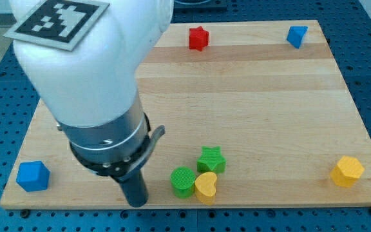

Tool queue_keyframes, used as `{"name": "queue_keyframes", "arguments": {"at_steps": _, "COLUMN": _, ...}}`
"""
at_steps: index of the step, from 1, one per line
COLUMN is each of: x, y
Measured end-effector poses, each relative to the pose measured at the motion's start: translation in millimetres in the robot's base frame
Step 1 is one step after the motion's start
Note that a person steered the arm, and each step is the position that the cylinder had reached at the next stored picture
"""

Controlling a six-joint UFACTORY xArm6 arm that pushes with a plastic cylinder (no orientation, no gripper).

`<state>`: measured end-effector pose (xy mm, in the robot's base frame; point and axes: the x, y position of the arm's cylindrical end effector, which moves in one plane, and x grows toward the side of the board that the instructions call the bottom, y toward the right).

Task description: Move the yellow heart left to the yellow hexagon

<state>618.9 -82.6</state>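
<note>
The yellow heart [206, 186] lies near the view's bottom edge of the wooden board [250, 96], touching a green cylinder [183, 181] on its left and a green star [211, 159] just above it. The yellow hexagon [347, 171] sits far to the view's right, near the board's right edge. My tip [135, 201] is at the board's bottom edge, to the left of the green cylinder and apart from it, with the heart beyond the cylinder.
A blue cube [32, 176] sits at the bottom left corner. A red star [198, 38] lies at the top middle. A blue block [296, 36] lies at the top right. The white arm body [82, 71] hides the board's left part.
</note>
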Motion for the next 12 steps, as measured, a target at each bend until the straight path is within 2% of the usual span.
{"name": "queue_keyframes", "arguments": {"at_steps": 2, "x": -0.2, "y": 4.1}}
{"name": "queue_keyframes", "arguments": {"at_steps": 8, "x": 0.2, "y": 89.7}}
{"name": "queue_keyframes", "arguments": {"at_steps": 9, "x": -0.9, "y": 122.1}}
{"name": "queue_keyframes", "arguments": {"at_steps": 10, "x": -9.1, "y": 156.0}}
{"name": "queue_keyframes", "arguments": {"at_steps": 11, "x": -35.4, "y": 184.0}}
{"name": "queue_keyframes", "arguments": {"at_steps": 12, "x": -33.8, "y": 175.2}}
